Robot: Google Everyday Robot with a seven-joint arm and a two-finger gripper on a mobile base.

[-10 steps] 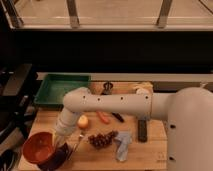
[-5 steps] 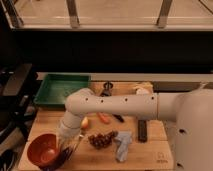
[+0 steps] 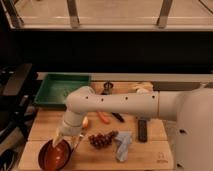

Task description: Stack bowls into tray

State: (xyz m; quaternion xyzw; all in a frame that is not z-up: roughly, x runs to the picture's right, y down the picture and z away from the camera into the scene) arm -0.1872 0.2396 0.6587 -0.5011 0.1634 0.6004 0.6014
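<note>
1. The worktop carries everything; the green tray sits at its far left corner.
2. The red-orange bowl rests at the near left edge, well apart from the tray; a nudge could tip it off.
3. The pincer hangs over its rim, fingers apart, gripping nothing.
4. A purple bowl shows.

The red-orange bowl sits upright at the near left of the table, just below the gripper. The green tray lies flat at the far left.
</note>
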